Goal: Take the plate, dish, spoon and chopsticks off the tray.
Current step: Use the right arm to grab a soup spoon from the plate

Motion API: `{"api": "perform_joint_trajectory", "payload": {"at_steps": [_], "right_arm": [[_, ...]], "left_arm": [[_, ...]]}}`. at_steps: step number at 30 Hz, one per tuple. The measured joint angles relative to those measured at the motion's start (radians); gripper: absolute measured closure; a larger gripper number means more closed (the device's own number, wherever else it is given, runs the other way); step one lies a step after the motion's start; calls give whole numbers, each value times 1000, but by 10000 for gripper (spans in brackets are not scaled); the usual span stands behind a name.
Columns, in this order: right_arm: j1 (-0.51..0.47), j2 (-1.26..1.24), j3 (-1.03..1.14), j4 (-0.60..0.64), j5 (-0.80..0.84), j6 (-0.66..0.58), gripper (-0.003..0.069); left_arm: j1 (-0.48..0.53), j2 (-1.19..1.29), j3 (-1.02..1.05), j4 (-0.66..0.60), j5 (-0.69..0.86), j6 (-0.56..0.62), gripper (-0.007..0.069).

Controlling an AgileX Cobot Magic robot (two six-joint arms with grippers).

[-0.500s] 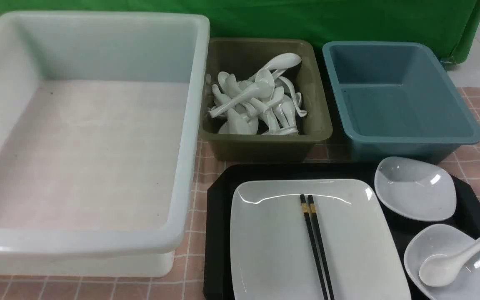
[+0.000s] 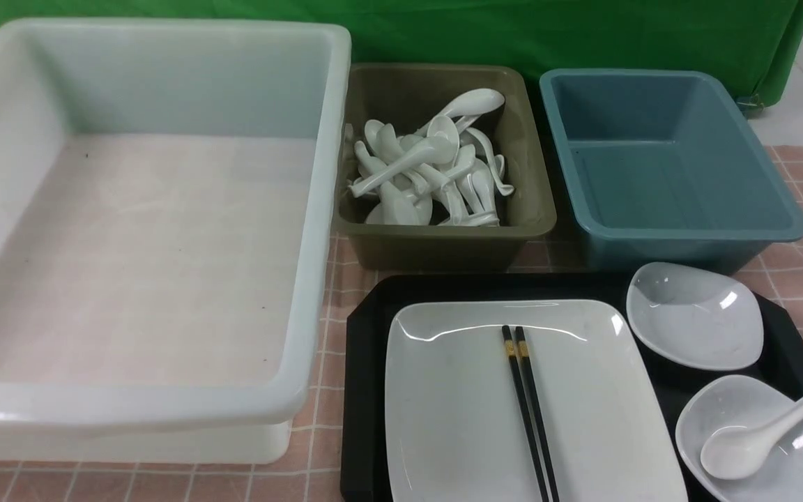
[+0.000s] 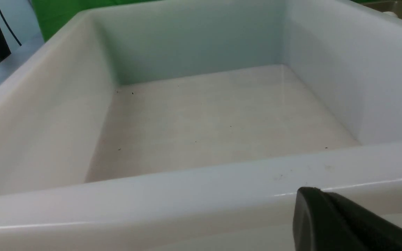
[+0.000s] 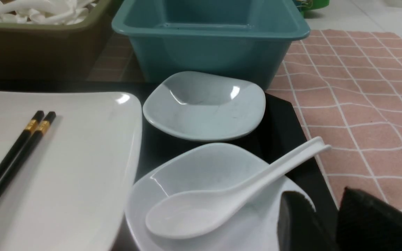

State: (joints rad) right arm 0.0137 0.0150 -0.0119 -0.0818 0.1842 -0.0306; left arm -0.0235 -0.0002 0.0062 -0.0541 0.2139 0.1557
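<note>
— nothing has moved since the earlier frame, has it?
— no, all lies as it was. nearest, the right gripper [image 4: 323,202] has its dark fingers slightly parted, holding nothing. the left gripper [image 3: 309,198] is closed, low by the near wall of the big translucent white plastic bin [image 2: 318,209].
— and the spoon?
— the glossy white ceramic soup spoon [image 4: 236,195] lies in the near small white curved dish [image 4: 173,174], just far-left of the right fingers. its bowl is near-left and its handle runs far-right over the rim, so the right arm is far nearer.
— the rest?
— on the black plastic rectangular tray [image 2: 363,390], the thin black gold-banded chopsticks [image 2: 527,404] lie near-to-far on the large white rounded-square plate [image 2: 457,418]. a second small white dish [image 2: 694,324] sits farther right. beyond stand the olive plastic bin [image 2: 443,244] of spoons and the blue plastic bin [image 2: 687,237].
</note>
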Motion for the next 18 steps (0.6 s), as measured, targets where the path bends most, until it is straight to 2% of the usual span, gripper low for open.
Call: {"api": "perform_joint_trajectory", "payload": {"at_steps": [5,6,8,11,15,18], "right_arm": [[0,0,0,0,0,0,418],[0,0,0,0,0,0,418],[0,0,0,0,0,0,418],[0,0,0,0,0,0,418],[0,0,0,0,0,0,418],[0,0,0,0,0,0,418]], "left_arm": [[0,0,0,-10,-32,-3,620],[0,0,0,-43,-47,-4,620],[0,0,0,-203,-138,-13,620],[0,0,0,-372,-251,-34,620],[0,0,0,-422,-372,-47,620],[0,0,0,-432,-497,-137,620]]}}
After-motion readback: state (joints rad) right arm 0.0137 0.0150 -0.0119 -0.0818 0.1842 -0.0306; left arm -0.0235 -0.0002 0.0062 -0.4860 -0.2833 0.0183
